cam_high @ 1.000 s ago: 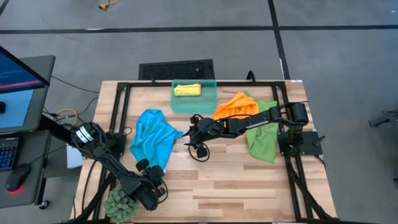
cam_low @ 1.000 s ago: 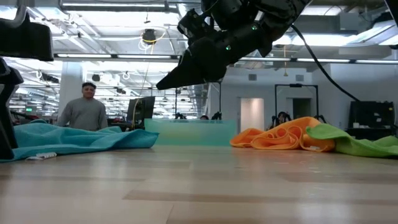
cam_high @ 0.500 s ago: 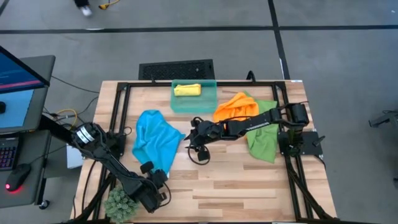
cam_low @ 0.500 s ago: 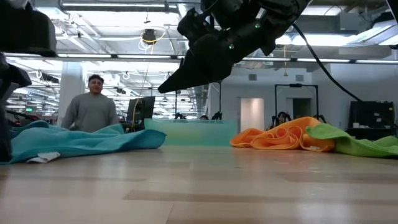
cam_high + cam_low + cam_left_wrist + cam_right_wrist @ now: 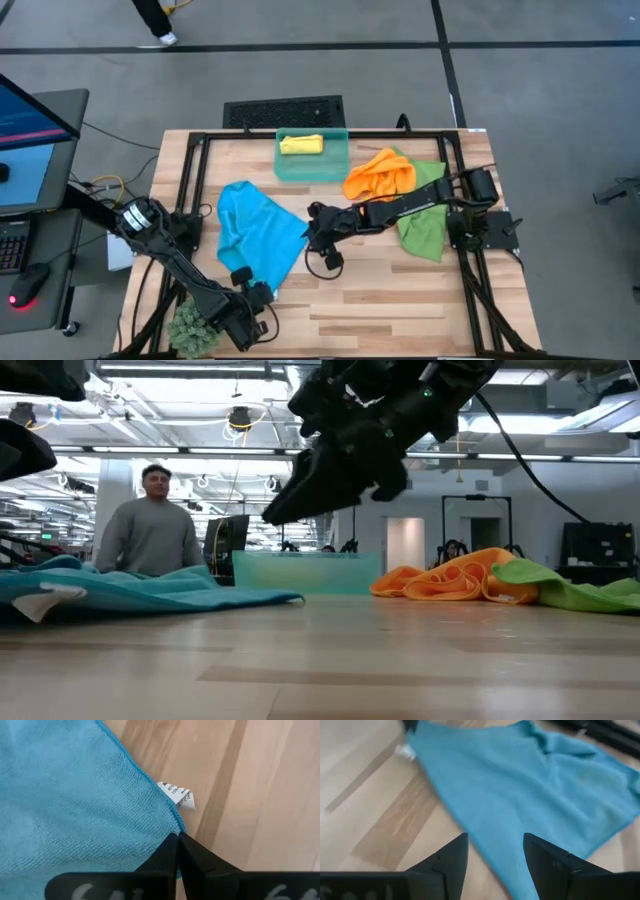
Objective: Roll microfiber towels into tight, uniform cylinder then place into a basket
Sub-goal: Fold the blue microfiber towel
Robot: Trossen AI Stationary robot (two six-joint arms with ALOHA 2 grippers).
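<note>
The blue microfiber towel [image 5: 258, 235] lies spread on the table's left half, also seen in the low view [image 5: 150, 595]. My left gripper [image 5: 263, 291] is shut on its near corner. My right gripper [image 5: 318, 240] hangs open above the towel's right edge [image 5: 495, 820], well clear of the table [image 5: 300, 500]. A rolled yellow towel [image 5: 301, 145] lies in the teal basket [image 5: 335, 165] at the far edge. The orange towel [image 5: 380, 175] and green towel [image 5: 425, 215] lie crumpled at the right. My left gripper pinches the blue towel's hemmed edge [image 5: 172, 827] between its two fingers, at the near corner just beside the white label [image 5: 176, 795]. The fingers come from above, slanting down. That corner is raised a little off the wood [image 5: 40, 600]; the rest of the towel lies on the table.
A black frame [image 5: 190, 180] runs round the tabletop. A green plant-like clump [image 5: 190, 325] sits at the near left corner. A dark grate [image 5: 283, 110] lies on the floor beyond the basket. A person [image 5: 150, 535] stands behind the table. Bare wood [image 5: 400, 300] lies at the near right.
My left gripper has shut on the blue towel's near corner and drawn it toward the table's near edge and slightly up, so the bunched towel has spread out flatter toward the near right. My right gripper has moved a little toward the near edge, over the towel's right edge.
</note>
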